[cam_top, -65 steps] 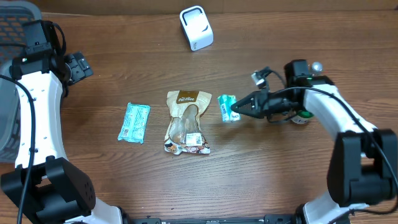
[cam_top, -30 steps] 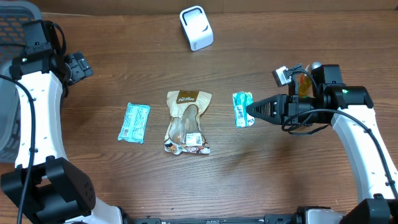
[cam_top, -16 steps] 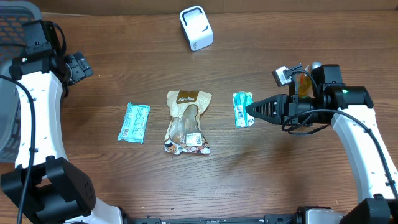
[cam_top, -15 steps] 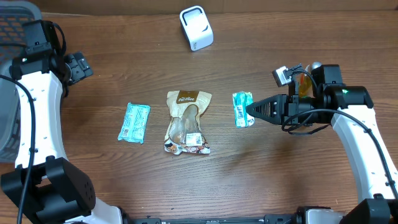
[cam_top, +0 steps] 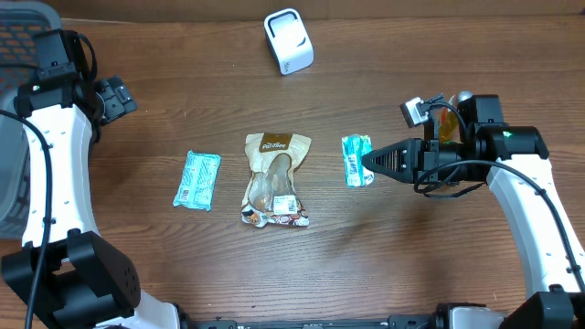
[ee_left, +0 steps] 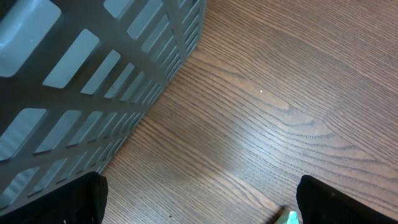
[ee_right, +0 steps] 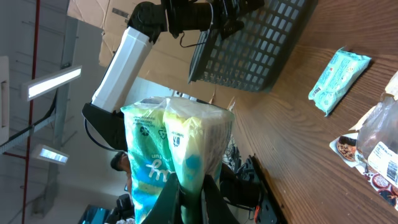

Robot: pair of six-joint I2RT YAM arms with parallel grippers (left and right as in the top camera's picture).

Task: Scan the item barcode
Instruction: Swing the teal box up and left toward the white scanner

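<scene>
Since the earliest overhead picture the right arm has drawn back toward its own side with the small packet, and over the last second nothing has shifted at all.

At the far left stands the grey basket (cam_top: 20,26), and beside it the left gripper (cam_top: 115,96) is parked near the table edge. Its wrist view shows the two dark fingers wide apart with only bare wood between them. It has no part in the work as things stand.

Further along lie two items flat on the table (cam_top: 137,228): a teal packet (cam_top: 197,180) and, just beside it, a brown snack pouch (cam_top: 274,178). Neither is touched.

Next comes the task's thing, the green packet (cam_top: 356,160), to the right of the pouch and apart from it. The right gripper (cam_top: 370,163) is clamped on the packet's near edge, and the wrist view shows the wrapper pinched tight between the fingertips. Whether the packet is fully clear of the wood cannot be told from above, nor is any barcode readable on it.

The white scanner (cam_top: 289,41) sits well apart, toward the far edge of the table.

As I judge it, the pickup is done and the scan itself is not. The packet has yet to be carried to the scanner and its barcode turned toward the reading window.
</scene>
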